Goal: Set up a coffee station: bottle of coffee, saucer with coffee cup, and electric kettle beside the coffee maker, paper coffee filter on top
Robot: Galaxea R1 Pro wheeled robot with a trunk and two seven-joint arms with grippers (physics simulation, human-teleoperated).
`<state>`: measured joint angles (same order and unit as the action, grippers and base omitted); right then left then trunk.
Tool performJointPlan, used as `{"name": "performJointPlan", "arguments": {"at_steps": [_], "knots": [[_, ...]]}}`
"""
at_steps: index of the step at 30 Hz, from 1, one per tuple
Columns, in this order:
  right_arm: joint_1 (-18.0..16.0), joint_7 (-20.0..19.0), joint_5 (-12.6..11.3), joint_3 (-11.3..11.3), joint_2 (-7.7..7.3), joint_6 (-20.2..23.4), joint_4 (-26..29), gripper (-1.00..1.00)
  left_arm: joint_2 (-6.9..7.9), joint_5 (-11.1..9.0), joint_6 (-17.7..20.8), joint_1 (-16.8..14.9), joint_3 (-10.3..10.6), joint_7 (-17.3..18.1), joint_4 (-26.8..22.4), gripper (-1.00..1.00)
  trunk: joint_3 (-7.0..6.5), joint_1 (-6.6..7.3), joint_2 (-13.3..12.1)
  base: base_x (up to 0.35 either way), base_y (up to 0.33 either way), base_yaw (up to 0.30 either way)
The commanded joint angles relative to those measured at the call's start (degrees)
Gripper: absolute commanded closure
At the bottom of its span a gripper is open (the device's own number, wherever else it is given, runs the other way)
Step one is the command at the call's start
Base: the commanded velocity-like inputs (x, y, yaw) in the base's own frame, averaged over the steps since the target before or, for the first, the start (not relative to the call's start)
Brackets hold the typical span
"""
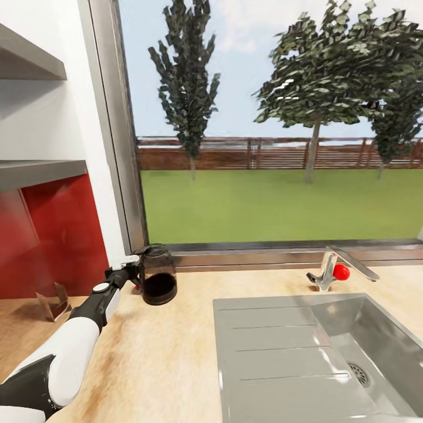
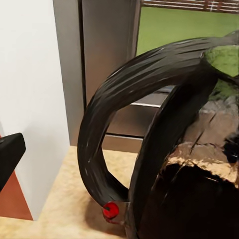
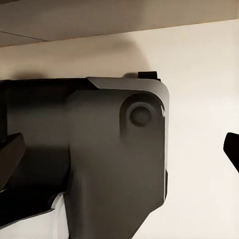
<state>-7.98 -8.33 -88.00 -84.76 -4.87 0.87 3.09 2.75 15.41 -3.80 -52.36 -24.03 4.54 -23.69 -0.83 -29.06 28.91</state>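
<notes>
Head view: my left gripper (image 1: 130, 271) is at the handle of the electric kettle (image 1: 157, 275) on the countertop (image 1: 176, 352) by the window (finger state unclear). Best to seat the handle deep, lift level.

window (image 1: 276, 123): lawn, trees, fence | wood countertop (image 1: 176, 352) | steel sink (image 1: 364, 346) | red backsplash (image 1: 53, 235)

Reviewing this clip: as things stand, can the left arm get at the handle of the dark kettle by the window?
Probably yes. The left gripper is already at the kettle, and its curved black handle looms right ahead in the left wrist view with nothing between. Whether the fingers have closed on it cannot be told.
</notes>
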Motion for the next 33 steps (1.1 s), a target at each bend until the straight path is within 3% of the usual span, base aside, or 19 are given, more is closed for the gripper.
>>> {"name": "performJointPlan", "arguments": {"at_steps": [1, 26, 33], "knots": [[-0.02, -0.11, -0.6, -0.46, -0.04, 0.09, 0.07, -1.0, -0.03, 0.53, -0.25, -0.05, -0.49, 0.38, 0.05, -1.0, 0.02, -0.02, 0.03, 0.0, 0.0, 0.0], [-0.02, -0.11, -0.52, -0.53, -0.05, 0.09, 0.07, -1.0, -0.03, 0.5, -0.24, -0.04, -0.49, 0.38, 0.05, -1.0, 0.02, -0.02, 0.03, 0.037, 0.0, 0.0], [-0.02, -0.17, 1.04, -0.5, 0.02, 0.11, 0.1, -1.0, -0.02, 0.5, -0.25, -0.05, -0.49, 0.38, 0.05, -1.0, 0.02, -0.02, 0.03, 0.035, 0.0, 0.0]]}}
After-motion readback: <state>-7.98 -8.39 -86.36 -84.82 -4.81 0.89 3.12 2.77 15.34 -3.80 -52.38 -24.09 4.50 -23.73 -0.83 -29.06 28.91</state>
